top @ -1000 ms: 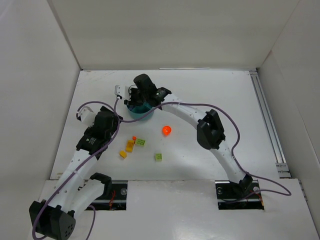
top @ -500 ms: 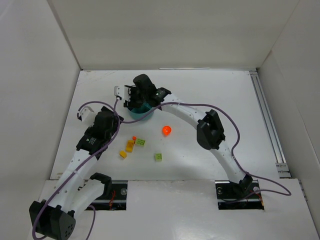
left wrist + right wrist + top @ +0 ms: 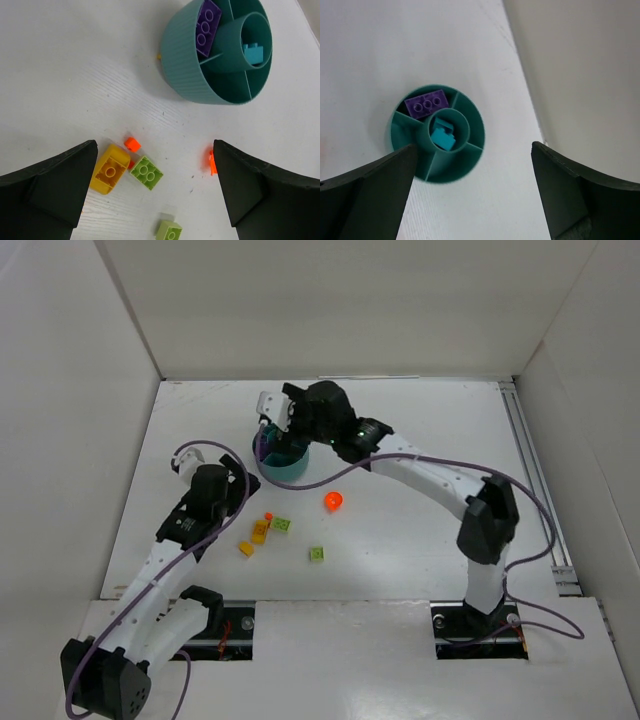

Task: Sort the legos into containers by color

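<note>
Two bricks are sorted as far as I can see: a purple brick (image 3: 207, 25) lies in one wedge of the teal dish (image 3: 185, 65), and a teal brick (image 3: 254, 52) sits in the round middle well. The other wedges I can see into look empty. Six pieces lie loose on the desk (image 3: 420, 530), on the near side of the dish: a yellow brick (image 3: 110, 170) touching a lime green brick (image 3: 146, 172), a tiny orange piece (image 3: 132, 144) just beside them, a second lime green brick (image 3: 169, 231) nearer the arm bases, a small yellow piece (image 3: 246, 548), and the rounded orange-red piece (image 3: 333, 501) off to the right. I judge the job under halfway, with yellow, orange and green all waiting. My right arm reaches far across the desk with its wrist high above the dish, looking straight down into it; the right end effector (image 3: 472, 146) is spread wide and carries nothing. My left arm is bent forward over the loose cluster, and the left end effector (image 3: 155, 150) is likewise released and empty, its fingers framing the yellow and green bricks from above.
</note>
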Motion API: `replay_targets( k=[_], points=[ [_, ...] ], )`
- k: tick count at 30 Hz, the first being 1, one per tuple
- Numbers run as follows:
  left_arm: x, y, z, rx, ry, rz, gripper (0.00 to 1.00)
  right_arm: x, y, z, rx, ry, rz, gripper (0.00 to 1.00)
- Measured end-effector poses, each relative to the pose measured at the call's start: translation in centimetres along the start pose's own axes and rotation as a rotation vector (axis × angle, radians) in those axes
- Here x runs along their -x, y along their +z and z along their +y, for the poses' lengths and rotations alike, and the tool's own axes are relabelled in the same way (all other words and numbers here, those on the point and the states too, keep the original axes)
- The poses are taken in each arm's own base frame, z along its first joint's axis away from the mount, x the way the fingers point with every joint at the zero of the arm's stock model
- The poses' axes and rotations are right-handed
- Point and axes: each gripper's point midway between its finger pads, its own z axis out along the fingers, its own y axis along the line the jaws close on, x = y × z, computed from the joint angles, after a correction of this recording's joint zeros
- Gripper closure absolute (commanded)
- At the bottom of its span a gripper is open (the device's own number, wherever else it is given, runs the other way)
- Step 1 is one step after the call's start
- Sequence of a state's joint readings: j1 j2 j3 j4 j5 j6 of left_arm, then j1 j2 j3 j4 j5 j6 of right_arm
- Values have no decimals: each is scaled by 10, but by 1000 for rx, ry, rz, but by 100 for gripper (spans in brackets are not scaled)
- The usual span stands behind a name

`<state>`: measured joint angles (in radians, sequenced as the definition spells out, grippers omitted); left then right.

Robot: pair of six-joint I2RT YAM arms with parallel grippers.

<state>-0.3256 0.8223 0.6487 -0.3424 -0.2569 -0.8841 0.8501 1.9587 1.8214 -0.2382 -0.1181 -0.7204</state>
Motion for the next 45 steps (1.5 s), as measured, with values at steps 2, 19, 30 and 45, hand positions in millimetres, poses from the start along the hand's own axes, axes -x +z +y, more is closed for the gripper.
replay_targets(
  k=[2, 19, 30, 45],
  points=[
    [-8, 1, -2, -21, 22, 26, 0, 7, -33, -13, -76, 37, -17, 0],
    [-81, 8, 23, 97, 193, 222, 5, -130, -144, 60, -180, 287, 199, 0],
    [-96, 23, 50, 105, 219, 196, 4, -137, -144, 66, -147, 318, 189, 3],
    [-122, 19, 34, -75, 281, 250, 21, -124, -139, 77, -67, 322, 128, 4]
  ],
)
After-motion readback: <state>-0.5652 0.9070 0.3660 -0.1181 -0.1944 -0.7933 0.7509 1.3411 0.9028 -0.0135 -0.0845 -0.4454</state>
